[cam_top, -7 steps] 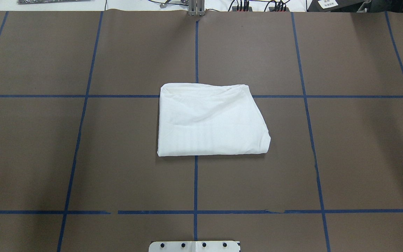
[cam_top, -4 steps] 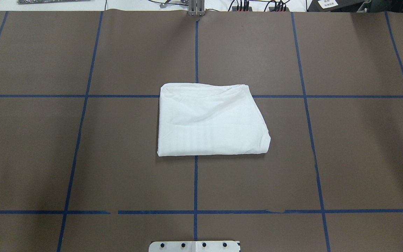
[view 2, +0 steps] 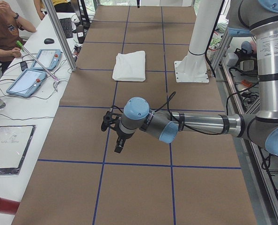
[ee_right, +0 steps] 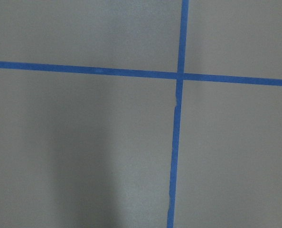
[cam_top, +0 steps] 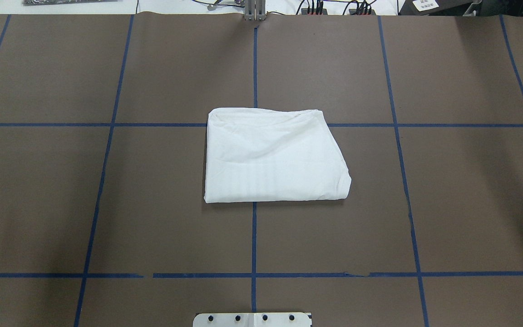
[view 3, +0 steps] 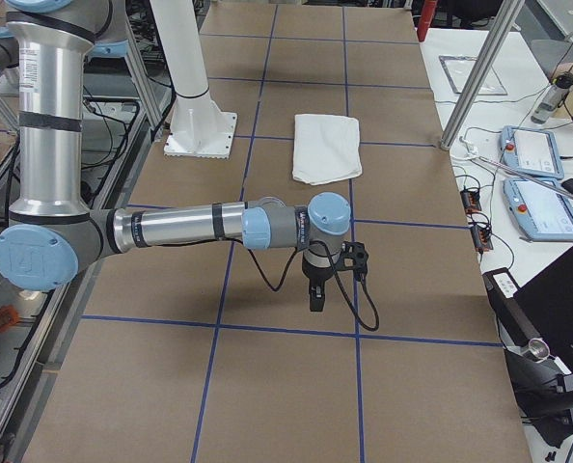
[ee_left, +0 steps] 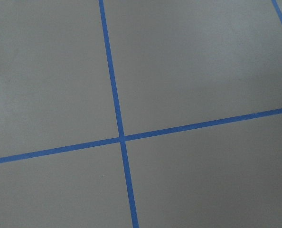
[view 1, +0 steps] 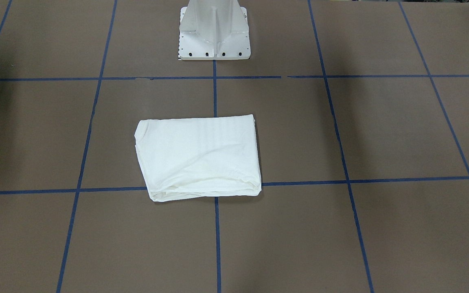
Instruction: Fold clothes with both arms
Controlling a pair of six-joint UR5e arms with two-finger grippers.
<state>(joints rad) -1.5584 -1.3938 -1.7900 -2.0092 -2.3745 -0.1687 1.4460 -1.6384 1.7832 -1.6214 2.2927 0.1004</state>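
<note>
The white shirt (cam_top: pixel 273 156) lies folded into a compact rectangle at the middle of the brown table; it also shows in the front view (view 1: pixel 198 156) and both side views (view 2: pixel 129 65) (view 3: pixel 327 147). No printed text or neck label shows. Neither arm is in the overhead or front view. The left gripper (view 2: pixel 118 147) hangs over bare table far from the shirt, pointing down. The right gripper (view 3: pixel 315 297) does the same at the opposite end. I cannot tell whether either is open or shut. Both wrist views show only brown paper and blue tape.
The white pedestal base (view 1: pixel 214 28) stands at the robot's side of the table (cam_top: pixel 252 319). Blue tape lines (cam_top: pixel 254 236) grid the brown cover. Tablets (view 2: pixel 36 70) and cables lie on a side bench, where a person (view 2: pixel 3 28) sits. Metal posts (view 3: pixel 475 82) stand at that edge.
</note>
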